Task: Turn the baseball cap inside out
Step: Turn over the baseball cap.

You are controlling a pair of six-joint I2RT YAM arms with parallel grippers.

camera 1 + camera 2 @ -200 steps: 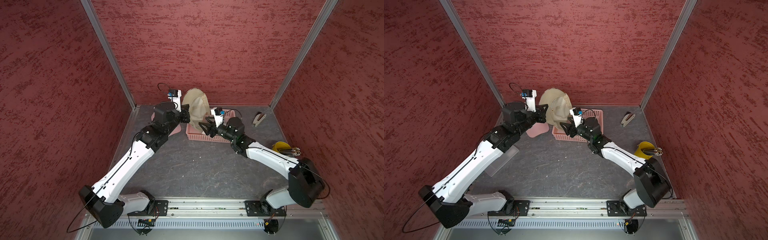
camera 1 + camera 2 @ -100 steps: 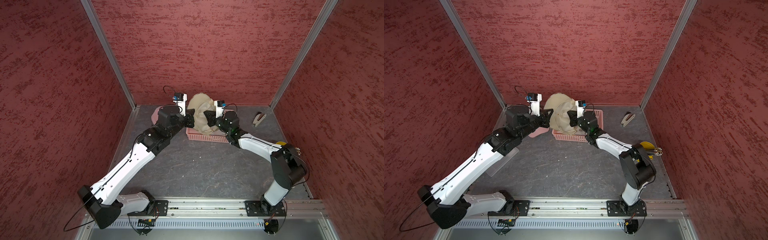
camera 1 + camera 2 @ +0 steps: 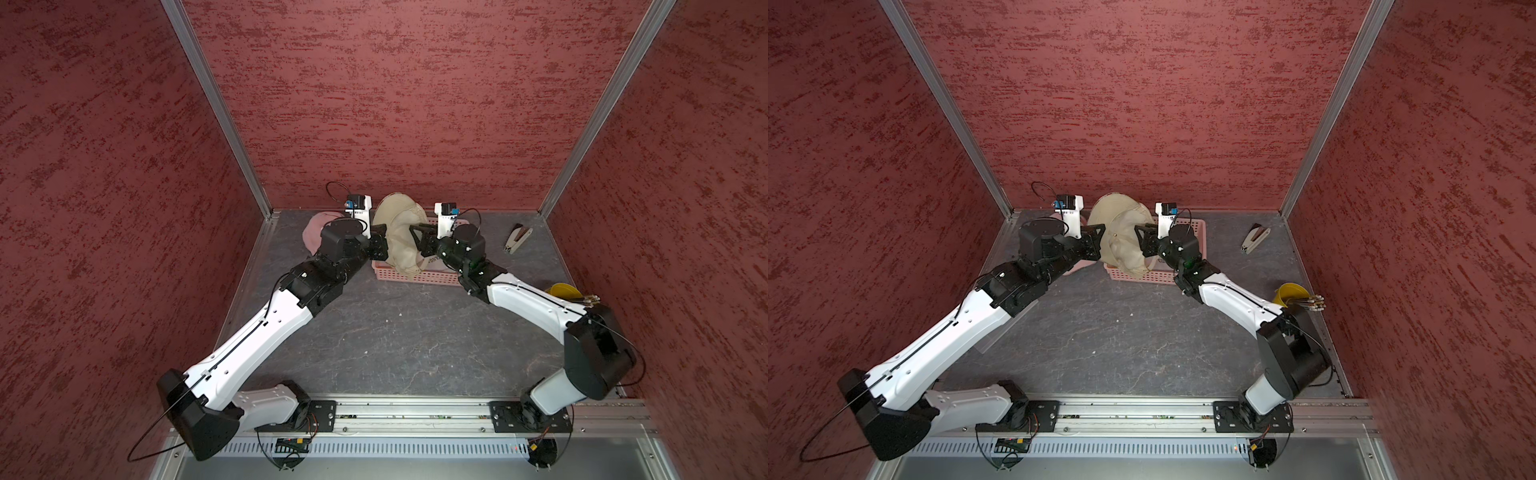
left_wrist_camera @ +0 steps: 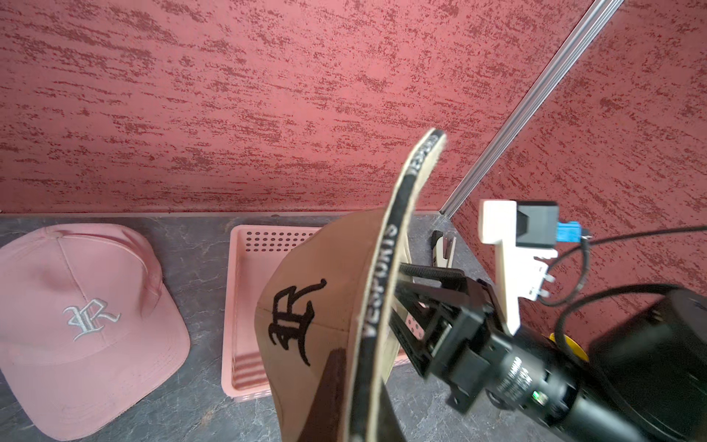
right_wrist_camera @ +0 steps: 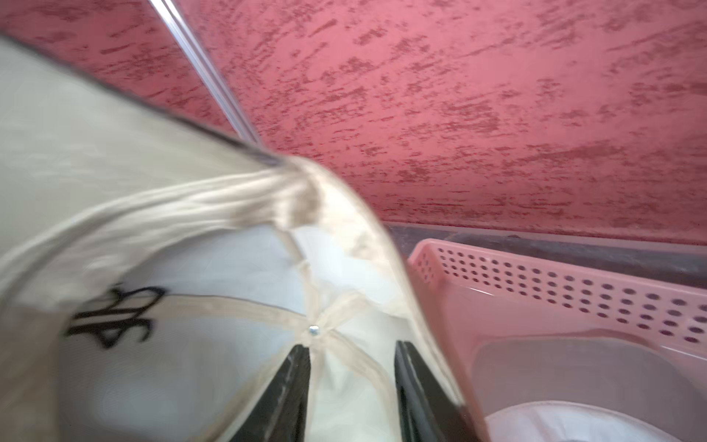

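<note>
Aloft, the cap [image 3: 401,249] hung between both claws at the table's [image 3: 395,340] 12 o'clock — just above the basket [image 3: 415,279].
At the cap's 9 o'clock side the left claw [image 3: 381,241] was clamped tight on its edge. From 3 o'clock the right claw [image 5: 350,344] reached inside the cap, its fingers [image 5: 287,386] parted partway against the pale lining [image 5: 191,344] — holding nothing that showed, though that wrist view was blurred. The brim [image 3: 395,203] pointed up toward 12, and the black logo [image 4: 294,321] faced the left claw's side. A pink cap [image 4: 76,313] lay flat at 11 o'clock, just beside the basket; a yellow cup [image 3: 561,289] stood near 3 o'clock, well apart.
</note>
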